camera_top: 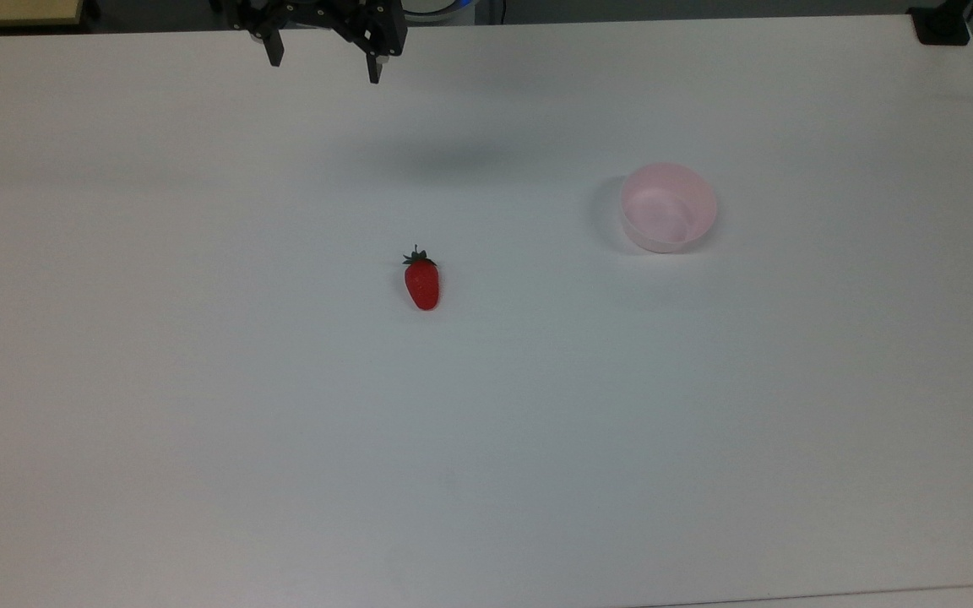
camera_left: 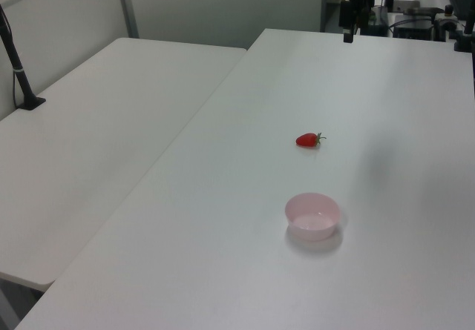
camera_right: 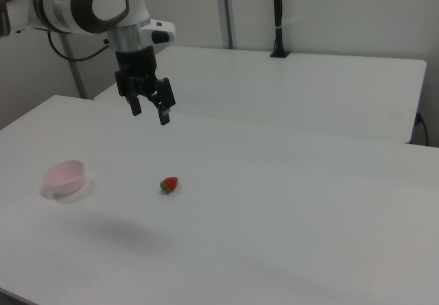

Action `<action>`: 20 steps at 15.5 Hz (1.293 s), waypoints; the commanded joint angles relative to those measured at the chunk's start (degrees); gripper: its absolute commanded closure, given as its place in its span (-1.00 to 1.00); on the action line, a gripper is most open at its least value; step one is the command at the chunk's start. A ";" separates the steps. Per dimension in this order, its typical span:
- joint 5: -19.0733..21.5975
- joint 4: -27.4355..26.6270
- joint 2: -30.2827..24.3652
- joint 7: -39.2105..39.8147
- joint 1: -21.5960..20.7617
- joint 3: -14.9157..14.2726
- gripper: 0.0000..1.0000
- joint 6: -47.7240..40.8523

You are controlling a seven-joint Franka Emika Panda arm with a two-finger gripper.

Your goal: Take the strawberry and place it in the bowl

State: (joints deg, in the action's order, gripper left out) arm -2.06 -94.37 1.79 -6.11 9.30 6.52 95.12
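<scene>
Near the tabletop's (camera_top: 199,422) middle lies the strawberry (camera_top: 422,281), well apart from the bowl (camera_top: 668,207); end effector (camera_top: 323,61) hangs above the far edge, fingers spread, empty. No legible writing.

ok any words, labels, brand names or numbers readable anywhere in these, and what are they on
None: no readable text in the top, left or right view.
The strawberry is plain red with a green cap, no sticker.
The bowl is plain pale pink, no print.
The gripper, open above the table, is black with no legible marking.
The arm is white and grey, no readable brand.
</scene>
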 commanded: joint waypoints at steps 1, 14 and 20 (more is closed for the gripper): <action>-1.10 -0.55 -0.48 0.58 0.10 -0.20 -1.00 0.86; -0.58 0.40 0.93 0.58 -0.07 -0.11 -1.00 1.74; -0.14 0.59 5.84 0.57 -0.77 0.59 -1.00 7.62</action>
State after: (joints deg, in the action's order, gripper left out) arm -2.25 -94.34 4.48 -6.11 9.40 6.76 99.45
